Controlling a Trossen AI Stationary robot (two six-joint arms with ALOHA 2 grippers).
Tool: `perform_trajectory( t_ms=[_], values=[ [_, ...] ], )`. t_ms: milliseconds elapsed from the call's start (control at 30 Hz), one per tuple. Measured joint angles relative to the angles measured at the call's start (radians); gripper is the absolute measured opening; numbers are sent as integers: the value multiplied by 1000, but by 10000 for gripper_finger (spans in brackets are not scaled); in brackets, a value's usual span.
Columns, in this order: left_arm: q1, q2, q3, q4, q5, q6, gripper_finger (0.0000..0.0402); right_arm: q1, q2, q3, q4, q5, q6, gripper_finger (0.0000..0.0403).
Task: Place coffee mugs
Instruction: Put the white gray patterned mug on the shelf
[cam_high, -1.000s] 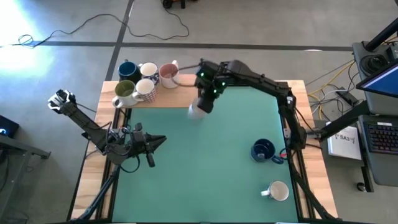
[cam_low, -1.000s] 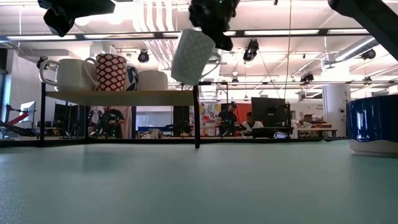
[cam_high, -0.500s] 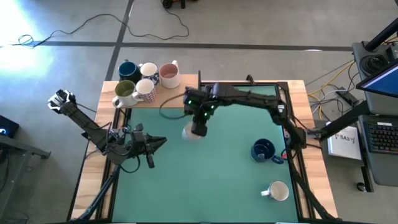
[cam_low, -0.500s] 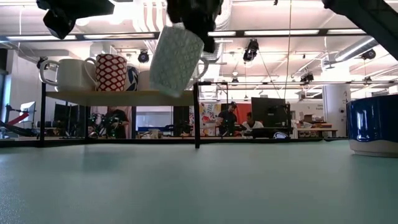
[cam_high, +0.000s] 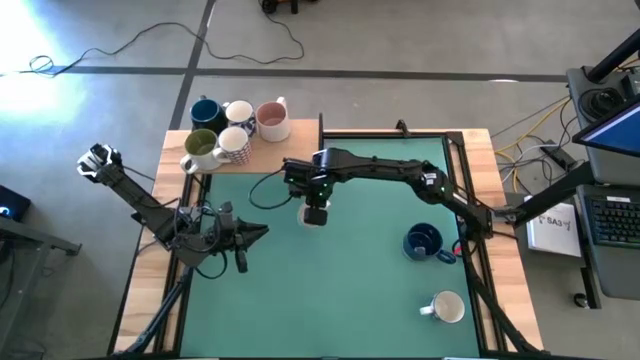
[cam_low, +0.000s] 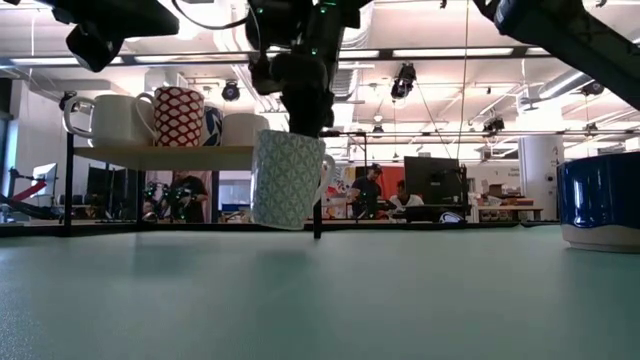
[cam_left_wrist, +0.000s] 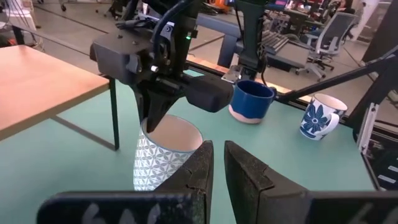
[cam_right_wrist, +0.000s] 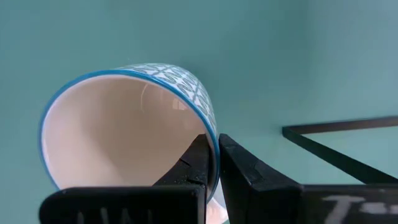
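My right gripper (cam_high: 317, 198) hangs over the middle of the green table, shut on a white mug with a teal lattice pattern (cam_low: 287, 180). That mug also shows in the left wrist view (cam_left_wrist: 163, 157). Five mugs stand on a raised wooden shelf (cam_high: 290, 152) at the table's far left: dark blue (cam_high: 206, 112), white (cam_high: 238, 112), pink inside (cam_high: 271, 120), olive-green inside (cam_high: 200, 148), red-patterned (cam_high: 234, 146). A dark blue mug (cam_high: 424, 242) and a white flowered mug (cam_high: 444, 307) stand on the table at right. My left gripper (cam_high: 262, 230) waits shut at the table's left. My right gripper holds the patterned mug by its rim (cam_right_wrist: 211, 132), one finger (cam_right_wrist: 191, 163) inside the cup and the other (cam_right_wrist: 244, 167) outside the wall. The fingers come from above, pointing down. The mug hangs nearly upright, mouth up, low over the table; whether its base touches I cannot tell.
A black metal frame (cam_high: 400, 133) runs along the table's far and right edges, with a post (cam_low: 317, 185) at the shelf's right end. Open green surface lies between the held mug and the two mugs at right. People and desks show in the room beyond.
My right gripper has carried the patterned mug from beside the shelf's right end toward the table's near edge and down. The mug, earlier high and tilted, now hangs nearly upright just above the table.
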Motion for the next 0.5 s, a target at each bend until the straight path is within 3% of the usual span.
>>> perform_trajectory(
  t_ms=[500],
  values=[
    [0,1,0,-5,0,-5,22,-4,14,1,1,1,-47,14]
  ],
)
